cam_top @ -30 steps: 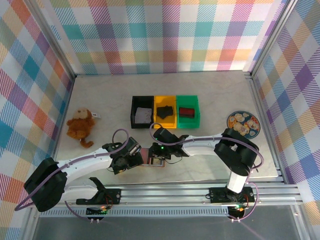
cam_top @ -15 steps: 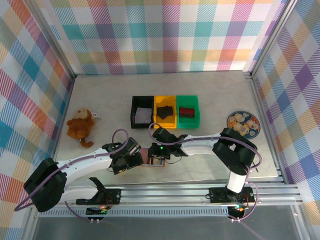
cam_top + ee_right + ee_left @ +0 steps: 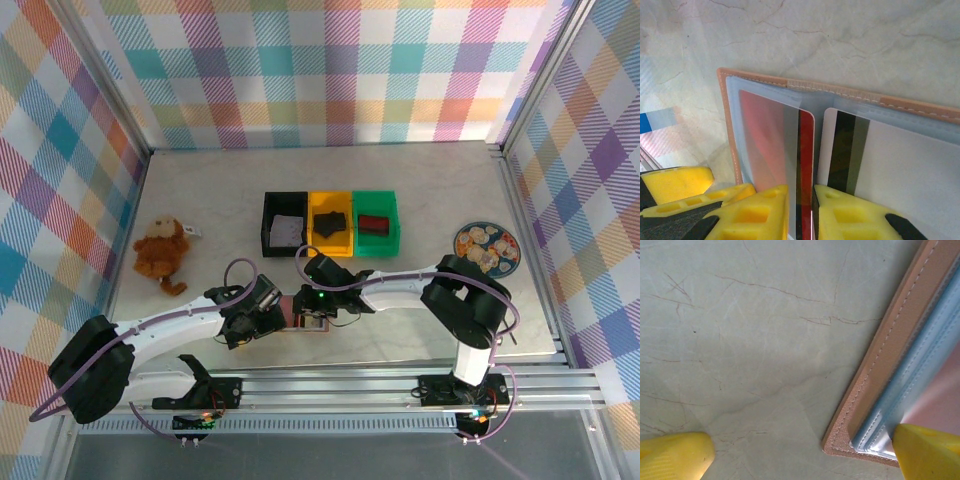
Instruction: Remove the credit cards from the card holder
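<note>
The pinkish-tan card holder (image 3: pixel 292 312) lies open on the table near the front edge, pale blue-grey inside up. In the right wrist view its stitched rim (image 3: pixel 840 91) frames two pockets: a red credit card (image 3: pixel 772 140) on the left and a white one with a black stripe (image 3: pixel 890 160) on the right. My right gripper (image 3: pixel 801 215) is closing on the red card's edge. My left gripper (image 3: pixel 802 455) is open wide, and its right fingertip (image 3: pixel 930 452) rests on the card holder's corner (image 3: pixel 900 340).
Black (image 3: pixel 283 222), yellow (image 3: pixel 330 222) and green (image 3: pixel 375 222) bins stand in a row behind the card holder. A plush monkey (image 3: pixel 160 248) lies at the left, and a plate of cookies (image 3: pixel 486 243) sits at the right. The table's front rail is close in front of both grippers.
The right arm has drifted slightly to the left. The left arm and the card holder have stayed in place.
</note>
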Action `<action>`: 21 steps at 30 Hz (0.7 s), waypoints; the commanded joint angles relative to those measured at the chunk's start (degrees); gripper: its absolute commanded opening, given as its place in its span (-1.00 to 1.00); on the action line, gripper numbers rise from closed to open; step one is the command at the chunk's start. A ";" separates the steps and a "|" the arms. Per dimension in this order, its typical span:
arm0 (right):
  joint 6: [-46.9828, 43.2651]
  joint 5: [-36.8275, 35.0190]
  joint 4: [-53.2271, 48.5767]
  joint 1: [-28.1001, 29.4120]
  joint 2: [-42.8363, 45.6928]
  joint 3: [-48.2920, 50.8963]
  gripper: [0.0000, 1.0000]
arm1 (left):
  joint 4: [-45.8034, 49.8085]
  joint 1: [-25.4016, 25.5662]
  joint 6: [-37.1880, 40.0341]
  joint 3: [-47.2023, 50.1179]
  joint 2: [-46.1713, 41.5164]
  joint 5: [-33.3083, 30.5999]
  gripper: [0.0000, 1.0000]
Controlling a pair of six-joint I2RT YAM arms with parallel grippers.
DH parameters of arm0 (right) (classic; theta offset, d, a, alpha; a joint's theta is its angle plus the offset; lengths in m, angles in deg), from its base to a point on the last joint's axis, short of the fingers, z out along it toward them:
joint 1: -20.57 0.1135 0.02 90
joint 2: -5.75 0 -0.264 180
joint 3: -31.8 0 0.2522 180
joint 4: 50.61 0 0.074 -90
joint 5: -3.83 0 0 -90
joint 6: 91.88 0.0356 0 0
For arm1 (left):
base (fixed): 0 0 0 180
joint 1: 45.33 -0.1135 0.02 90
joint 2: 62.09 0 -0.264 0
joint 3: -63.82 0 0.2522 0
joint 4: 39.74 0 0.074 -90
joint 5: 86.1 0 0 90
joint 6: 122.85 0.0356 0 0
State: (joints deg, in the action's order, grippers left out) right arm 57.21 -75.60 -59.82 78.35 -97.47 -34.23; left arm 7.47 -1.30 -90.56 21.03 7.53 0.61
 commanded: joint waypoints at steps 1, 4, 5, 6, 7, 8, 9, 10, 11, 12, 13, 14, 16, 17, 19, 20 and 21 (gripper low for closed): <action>-0.91 1.74 3.06 0.38 -0.67 0.71 -0.59 | -9.63 -0.49 -1.79 5.93 4.79 7.33 0.91; -0.58 1.91 3.77 0.38 -0.68 1.33 -0.61 | -9.63 -0.55 -1.79 5.84 4.84 7.33 0.91; -0.53 1.95 4.03 0.39 -0.67 1.50 -0.62 | -9.63 -0.56 -1.79 5.81 4.82 7.33 0.91; -0.47 2.01 3.93 0.33 -0.71 1.59 -0.62 | -9.68 -0.58 -1.79 5.83 4.82 7.33 0.91; -0.34 2.00 4.25 0.35 -0.67 1.79 -0.63 | -9.64 -0.53 -1.79 5.83 4.82 7.33 0.91; -0.21 2.00 4.57 0.35 -0.62 1.99 -0.65 | -9.59 -0.56 -1.84 5.83 4.88 7.27 0.91; -0.23 2.00 4.73 0.34 -0.51 2.21 -0.68 | -9.57 -0.59 -1.80 5.79 4.91 7.24 0.91; -0.13 1.91 4.86 0.34 -0.41 2.40 -0.71 | -9.63 -0.57 -1.74 5.70 4.91 7.33 0.91; -0.12 1.83 4.85 0.43 -0.32 2.50 -0.72 | -9.59 -0.53 -1.70 5.70 4.91 7.33 0.91; -0.12 1.78 4.91 0.33 -0.15 2.56 -0.72 | -9.53 -0.60 -1.70 5.66 4.93 7.33 0.91; -0.14 1.67 4.93 0.35 -0.07 2.69 -0.72 | -9.47 -0.56 -1.71 5.66 4.91 7.33 0.91; -0.05 1.56 5.05 0.40 0.10 2.83 -0.73 | -9.37 -0.53 -1.70 5.57 4.84 7.33 0.91; -0.03 1.47 5.18 0.33 0.38 3.09 -0.77 | -9.13 -0.53 -1.71 5.48 4.67 7.23 0.91; -0.10 1.47 5.13 0.37 0.47 3.18 -0.79 | -9.09 -0.52 -1.74 5.48 4.51 7.24 0.91; -0.29 1.22 5.26 0.36 1.03 3.64 -0.85 | -8.80 -0.57 -1.72 5.31 4.16 7.19 0.91; -0.31 1.05 5.45 0.40 1.21 4.02 -0.86 | -8.64 -0.59 -1.72 5.22 3.96 7.08 0.91; -0.29 0.88 5.64 0.35 1.50 4.43 -0.87 | -8.50 -0.53 -1.75 5.21 3.81 6.99 0.91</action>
State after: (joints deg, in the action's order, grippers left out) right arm 57.23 -75.17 -54.92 78.35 -97.28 -31.30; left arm 7.51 -1.30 -90.69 20.98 7.53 0.59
